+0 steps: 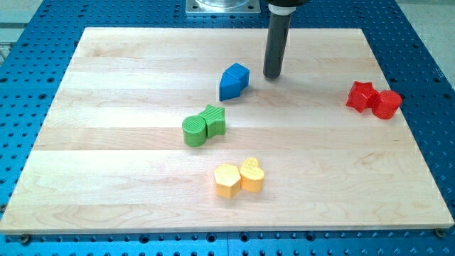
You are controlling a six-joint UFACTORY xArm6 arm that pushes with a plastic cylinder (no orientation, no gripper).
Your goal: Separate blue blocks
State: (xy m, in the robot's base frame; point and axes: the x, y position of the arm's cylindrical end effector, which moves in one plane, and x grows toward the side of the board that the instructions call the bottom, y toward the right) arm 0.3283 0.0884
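- Your arm carries no hand, only a dark rod, so there is nothing to see apart, together or clamped; my tip (271,75) rests on the counter (106,142) near the view's top.
- Just to the view's left of the tip you see the blue blocks (234,81), close but apart from it; they look like two angular pieces touching, with a seam between them.
- Below it, a green cylinder (193,131) touches a green star (214,119).
- Lower still, a yellow hexagon (227,180) touches a yellow heart (252,174).
- Well apart at the view's right, a red star (360,95) touches a red cylinder (387,104).
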